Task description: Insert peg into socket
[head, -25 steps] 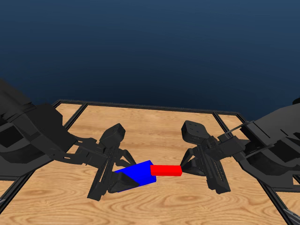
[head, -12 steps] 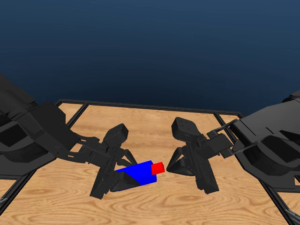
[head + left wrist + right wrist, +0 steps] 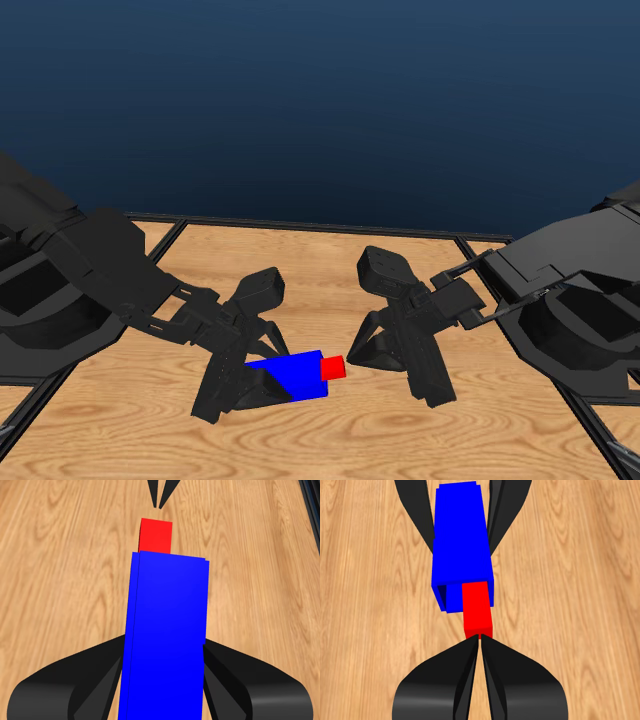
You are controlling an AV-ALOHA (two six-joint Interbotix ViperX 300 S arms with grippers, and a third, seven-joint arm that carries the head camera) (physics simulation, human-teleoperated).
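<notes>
Peg [image 3: 333, 368] mostly inside socket [image 3: 290, 376], end protruding

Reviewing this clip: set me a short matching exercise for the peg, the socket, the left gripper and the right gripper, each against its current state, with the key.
Things:
1. peg
2. socket
3. left gripper
4. right gripper

States:
A. blue, held between two black jaws
B. jaws nearly together at the red bar's outer end
C. red, mostly inside the hollow end, a short stub showing
D. jaws spread around the blue block

Pairs: 1-C, 2-A, 3-D, 4-B
</notes>
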